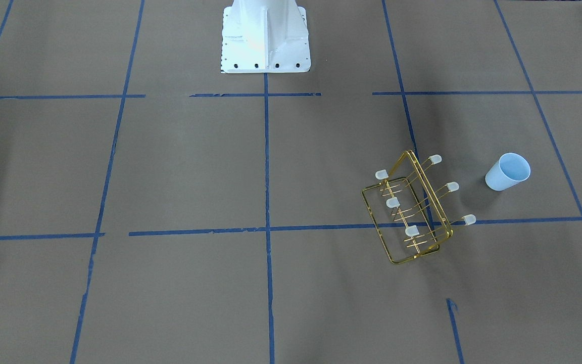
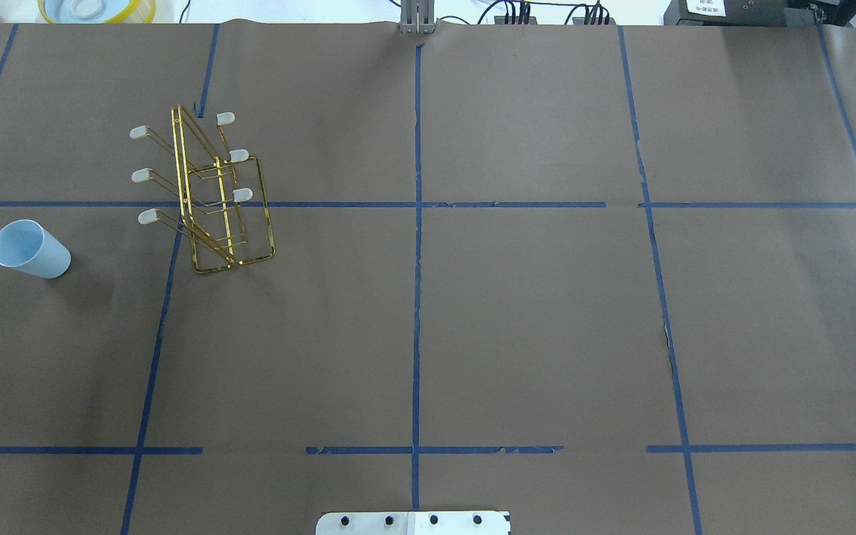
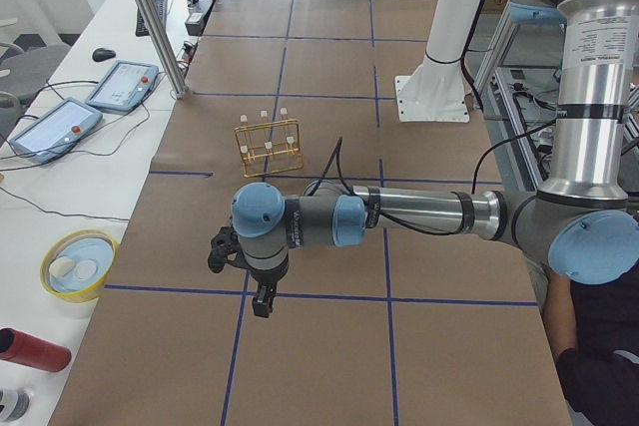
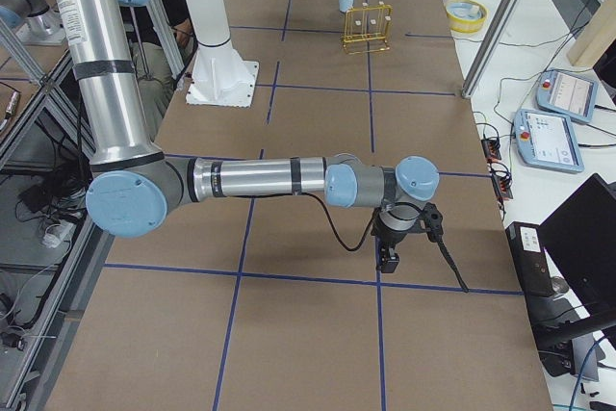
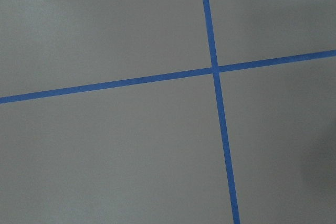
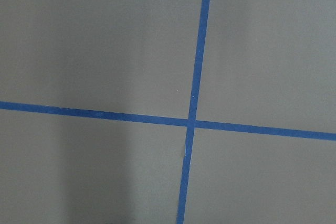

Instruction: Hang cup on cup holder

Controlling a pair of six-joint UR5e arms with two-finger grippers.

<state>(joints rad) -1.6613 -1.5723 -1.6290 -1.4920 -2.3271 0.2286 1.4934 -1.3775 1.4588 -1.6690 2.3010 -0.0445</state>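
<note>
The cup (image 1: 508, 172) is a small pale blue tumbler standing upright, mouth up, on the brown table paper. It also shows in the overhead view (image 2: 30, 250) and far off in the exterior right view (image 4: 346, 0). The cup holder (image 1: 430, 194) is a gold wire rack with capped prongs, standing beside the cup with a gap between them (image 2: 184, 186). All its prongs are bare. My left gripper (image 3: 262, 301) shows only in the exterior left view and my right gripper (image 4: 390, 259) mainly in the exterior right view, its fingertips also just showing at the top edge of the exterior left view. Both hang above bare paper, and I cannot tell whether they are open or shut.
The white robot base (image 1: 265, 40) stands at the table's edge. A yellow bowl (image 3: 78, 264), a red cylinder (image 3: 30, 349) and control tablets (image 3: 50, 127) lie on the side bench. An aluminium post (image 3: 150, 17) rises at the table's far edge. Both wrist views show only paper with blue tape lines.
</note>
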